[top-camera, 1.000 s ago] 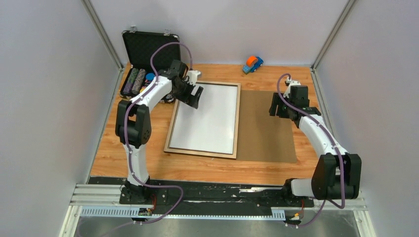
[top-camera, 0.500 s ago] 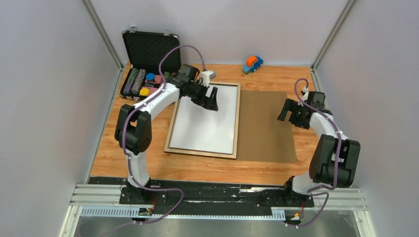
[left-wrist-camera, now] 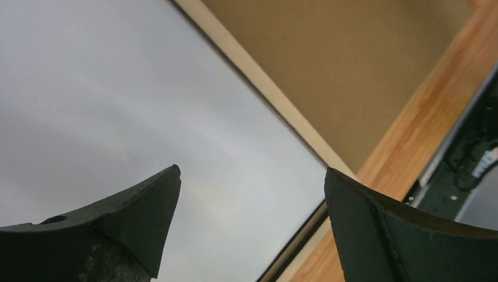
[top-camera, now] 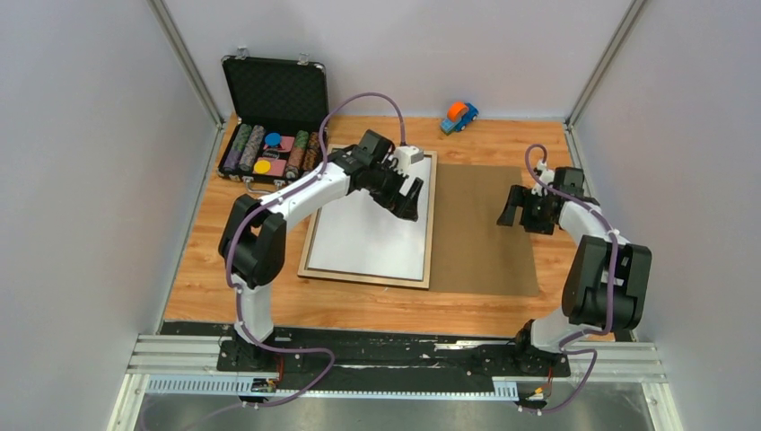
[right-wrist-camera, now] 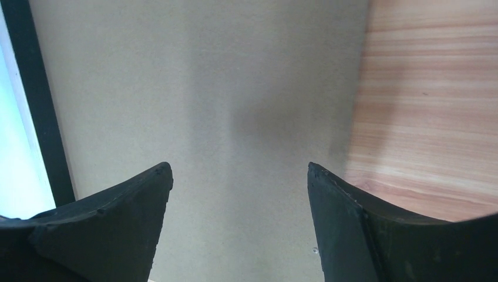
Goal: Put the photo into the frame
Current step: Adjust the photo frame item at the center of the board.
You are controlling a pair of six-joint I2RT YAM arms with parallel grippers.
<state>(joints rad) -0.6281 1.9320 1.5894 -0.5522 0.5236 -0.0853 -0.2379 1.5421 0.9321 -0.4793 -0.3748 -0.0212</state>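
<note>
The frame (top-camera: 364, 277) lies flat at picture centre, white inside, with a brown board (top-camera: 485, 242) along its right edge. The right gripper (right-wrist-camera: 239, 170), spread wide and empty, hangs over that board. The left gripper (left-wrist-camera: 252, 173), equally wide and empty, hovers above the frame's upper right. A chip case (top-camera: 274, 90) sits upper left.

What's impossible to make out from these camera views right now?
- Top view: white surface inside the pale wooden rectangular frame shows no image; photo or not, unclear.
- Top view: left gripper and wrist cover part of the frame's far edge.
- Top view: blue-and-orange toy car, too small for detail.
</note>
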